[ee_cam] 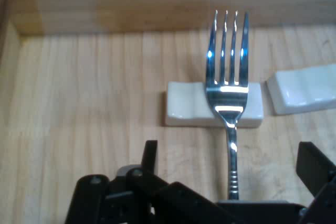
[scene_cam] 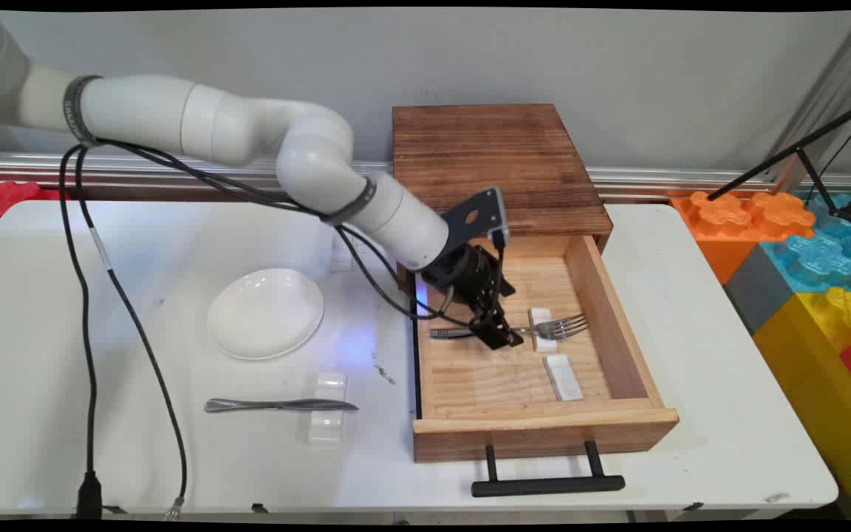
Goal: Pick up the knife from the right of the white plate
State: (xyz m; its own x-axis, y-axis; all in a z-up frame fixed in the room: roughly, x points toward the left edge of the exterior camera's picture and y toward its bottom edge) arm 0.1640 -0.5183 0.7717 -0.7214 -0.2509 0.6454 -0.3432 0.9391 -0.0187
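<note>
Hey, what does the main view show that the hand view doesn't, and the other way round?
Only the main view shows the white plate, the knife lying across a clear rest on the table, the drawer's black handle, and the colored blocks at right.

Only the hand view shows the fork's four tines close up and the grooved bands on its handle.

Both show the fork lying on a white rest in the open wooden drawer, a second white rest beside it, and the end effector open around the fork's handle.

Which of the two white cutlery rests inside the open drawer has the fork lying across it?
The rest farther from the drawer's handle front, beside the tool, carries the fork; the nearer rest lies bare.
</note>
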